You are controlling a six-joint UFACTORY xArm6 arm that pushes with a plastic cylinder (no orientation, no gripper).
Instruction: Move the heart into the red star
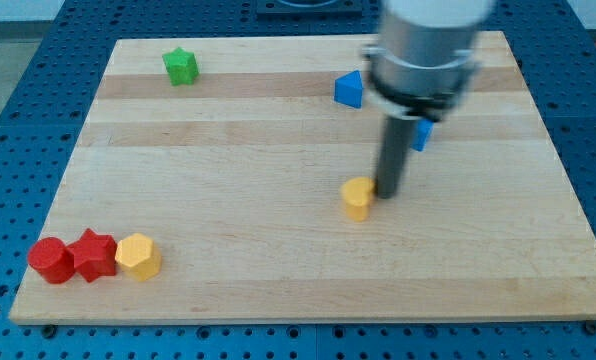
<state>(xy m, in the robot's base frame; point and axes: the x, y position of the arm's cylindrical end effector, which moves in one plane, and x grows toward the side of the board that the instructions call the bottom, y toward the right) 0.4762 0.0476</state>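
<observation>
Yellow heart (357, 197) sits mid-worktop (278, 250), slightly right of centre, my tip (388, 192) touching its right side. Red star (94, 254) lies well apart at the view's bottom left, between a red cylinder (50, 260) and a yellow hexagon (137, 256). Green star (180, 67) top left. Blue block (349, 89) near top; another blue block (421, 134) mostly hidden behind the rod, shape unclear. No claw here. No readable writing.

Open board (278, 250) lay between yellow heart (357, 197) and red star (95, 254); yellow hexagon (138, 257) flanked the star's right, red cylinder (50, 260) its left.
</observation>
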